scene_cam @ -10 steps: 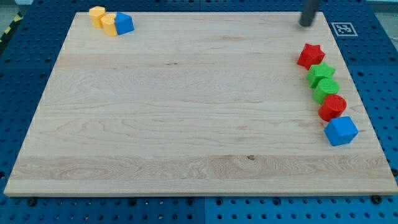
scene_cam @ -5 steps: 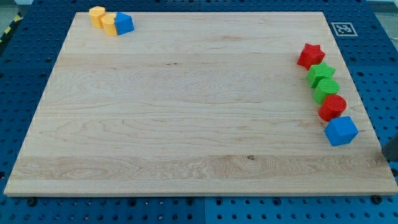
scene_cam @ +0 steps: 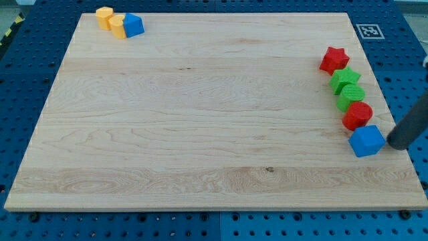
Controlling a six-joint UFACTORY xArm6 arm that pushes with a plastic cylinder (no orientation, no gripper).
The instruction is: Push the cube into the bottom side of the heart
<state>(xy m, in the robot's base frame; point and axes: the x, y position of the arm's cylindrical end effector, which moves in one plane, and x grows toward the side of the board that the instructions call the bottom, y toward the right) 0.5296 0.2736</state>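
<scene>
The blue cube sits near the board's right edge, at the bottom of a column of blocks. My tip is just to the right of the cube, close to it or touching it, with the rod leaning up to the view's right. Two yellow blocks and a blue block are bunched at the top left corner. Their shapes are too small to make out, so I cannot tell which one is the heart.
Above the cube, along the right edge, stand a red round block, a green round block, a green star and a red star. The wooden board lies on a blue pegboard.
The rod left the view's top right, came down the right side outside the board, and now stands right beside the blue cube. No block has moved.
</scene>
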